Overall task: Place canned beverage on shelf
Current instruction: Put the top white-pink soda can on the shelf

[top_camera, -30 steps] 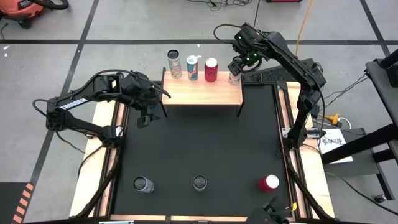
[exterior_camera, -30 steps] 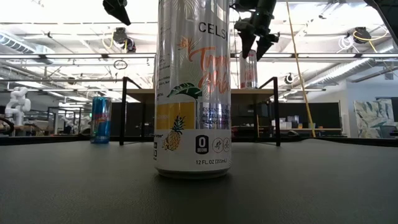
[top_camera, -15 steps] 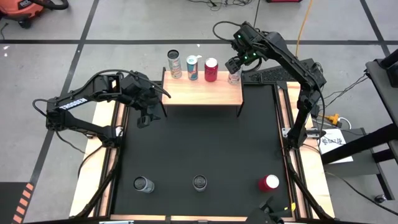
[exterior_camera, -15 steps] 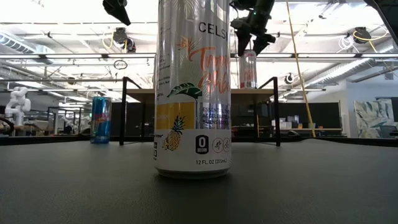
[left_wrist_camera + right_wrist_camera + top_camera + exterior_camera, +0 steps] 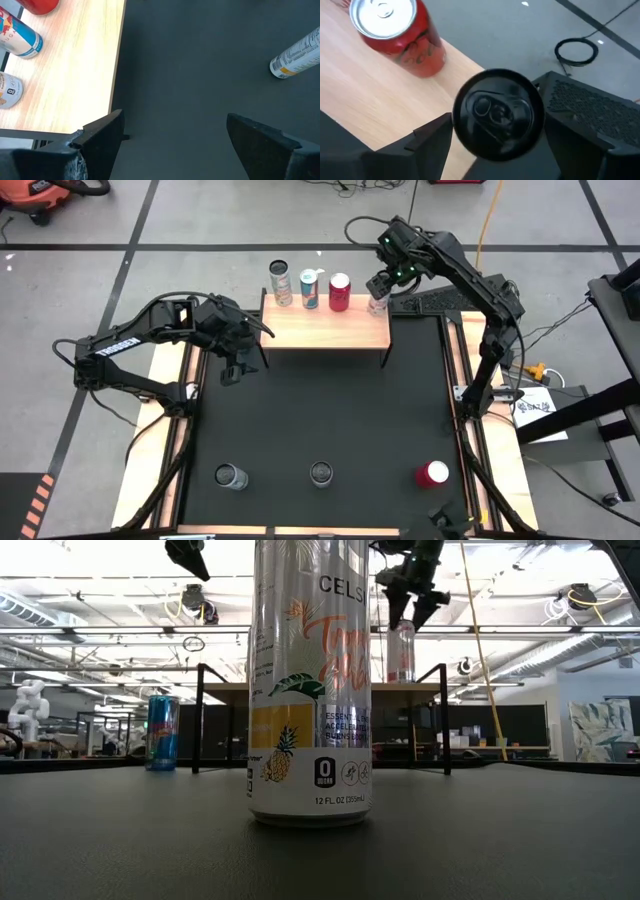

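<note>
Right gripper (image 5: pixel 492 145) above black-topped can (image 5: pixel 498 121) at shelf (image 5: pixel 325 325) right end, jaws spread, not pinching. Risk: finger clips can on retreat, tips it (edge close). Left gripper (image 5: pixel 172 142) spread, idle beside shelf.

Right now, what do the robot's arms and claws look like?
Both arms are dark, almost black, made of jointed tubes with black cables looped along them. The left arm has white lettering on its side. The right arm shows small green lights near its wrist. Each claw, the left claw and the right claw, has two flat, dark, wedge-shaped fingers.
</note>
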You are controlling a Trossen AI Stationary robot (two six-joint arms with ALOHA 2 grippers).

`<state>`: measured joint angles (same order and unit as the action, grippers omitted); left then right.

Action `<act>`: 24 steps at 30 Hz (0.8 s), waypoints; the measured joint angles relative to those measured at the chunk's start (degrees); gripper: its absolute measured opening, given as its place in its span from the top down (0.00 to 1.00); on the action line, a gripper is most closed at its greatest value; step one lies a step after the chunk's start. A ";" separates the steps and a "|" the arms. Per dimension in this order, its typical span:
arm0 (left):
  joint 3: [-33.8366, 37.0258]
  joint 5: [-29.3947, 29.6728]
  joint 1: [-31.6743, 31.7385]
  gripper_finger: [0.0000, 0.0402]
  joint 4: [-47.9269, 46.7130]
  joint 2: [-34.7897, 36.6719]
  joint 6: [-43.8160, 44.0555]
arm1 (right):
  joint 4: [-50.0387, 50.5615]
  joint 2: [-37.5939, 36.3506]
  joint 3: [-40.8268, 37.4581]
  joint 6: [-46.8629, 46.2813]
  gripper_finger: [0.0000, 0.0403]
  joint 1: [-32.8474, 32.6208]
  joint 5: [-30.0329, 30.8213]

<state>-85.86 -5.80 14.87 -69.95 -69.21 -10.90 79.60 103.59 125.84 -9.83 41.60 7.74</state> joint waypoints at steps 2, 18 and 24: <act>0.00 0.00 -0.02 0.13 0.00 0.00 -0.02 | 0.67 -0.41 0.00 -0.94 0.28 0.02 0.81; 0.00 0.00 -0.02 0.13 0.00 0.00 -0.02 | 1.24 -0.61 0.00 -4.69 0.28 -0.11 -1.04; 0.00 0.02 -0.01 0.13 0.00 0.00 -0.02 | 0.36 -0.61 0.00 -5.15 0.28 -0.86 -1.96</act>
<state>-85.86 -5.78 14.87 -69.95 -69.21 -10.92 79.97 102.98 125.84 -14.98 40.74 5.78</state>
